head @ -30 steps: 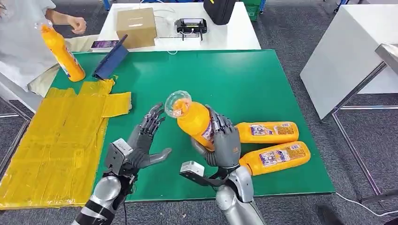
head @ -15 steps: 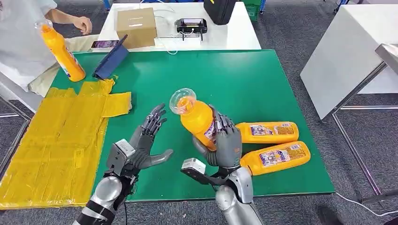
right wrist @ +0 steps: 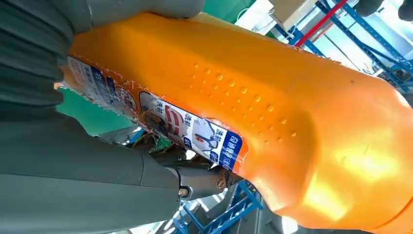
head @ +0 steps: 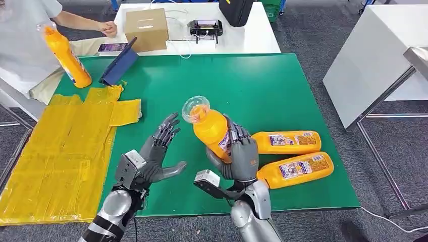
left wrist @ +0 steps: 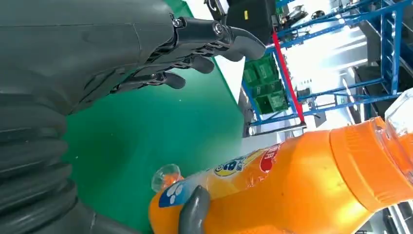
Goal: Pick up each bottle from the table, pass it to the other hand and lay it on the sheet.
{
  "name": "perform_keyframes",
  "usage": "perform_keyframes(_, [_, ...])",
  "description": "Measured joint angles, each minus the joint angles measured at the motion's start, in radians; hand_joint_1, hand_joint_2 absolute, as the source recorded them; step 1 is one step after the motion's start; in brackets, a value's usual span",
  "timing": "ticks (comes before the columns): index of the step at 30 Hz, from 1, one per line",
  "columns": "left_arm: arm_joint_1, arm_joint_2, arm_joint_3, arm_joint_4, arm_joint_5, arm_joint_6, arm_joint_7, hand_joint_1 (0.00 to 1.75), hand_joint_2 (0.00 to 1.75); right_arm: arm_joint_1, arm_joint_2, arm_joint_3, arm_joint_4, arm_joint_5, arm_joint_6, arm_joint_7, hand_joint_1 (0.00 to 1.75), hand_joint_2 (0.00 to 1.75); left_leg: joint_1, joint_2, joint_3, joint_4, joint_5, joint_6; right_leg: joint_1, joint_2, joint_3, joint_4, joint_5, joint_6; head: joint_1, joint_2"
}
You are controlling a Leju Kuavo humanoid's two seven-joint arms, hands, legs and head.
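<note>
My right hand [head: 239,154] grips an orange bottle [head: 211,129] with a clear cap, held above the green table [head: 262,85] and tilted toward my left side. Up close, the right wrist view has that bottle's body [right wrist: 272,112] and its label. My left hand [head: 156,151] is open beside it, palm facing the bottle, fingers spread, a short gap away. The bottle [left wrist: 287,185] lies just past the left hand's fingers [left wrist: 204,39] in the left wrist view. Two more orange bottles [head: 286,142] [head: 295,170] lie on the table at the right. The yellow sheet [head: 60,151] covers the left side.
Beside a person at the far left, another orange bottle [head: 65,54] stands upright at the table's corner. A blue tablet [head: 119,65] leans nearby. Behind the green table a white table carries a cardboard box [head: 146,28], a black device [head: 205,27] and a dark bag.
My right hand has shifted the bottle slightly right and more upright. The left hand stays open beside it. The person's hand moved right toward the white table.
</note>
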Motion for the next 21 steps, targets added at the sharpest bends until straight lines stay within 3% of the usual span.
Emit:
perform_keyframes(14, [0.000,0.000,0.000,0.000,0.002,-0.002,0.000,0.00,1.75,-0.002,-0.002,0.006,0.003,0.000,0.000,0.015,1.75,1.75,0.000,0.000,0.000,0.000,0.000,0.000,0.000,0.000,0.000,0.000,0.000,0.000,0.000,0.000])
perform_keyframes(21, [-0.005,-0.004,-0.009,0.000,0.016,-0.032,-0.001,0.00,1.75,-0.050,-0.027,0.153,0.086,-0.012,0.030,0.071,1.75,1.75,0.000,0.000,0.000,0.000,0.000,0.000,0.000,0.000,0.000,0.000,0.000,0.000,0.000,0.000])
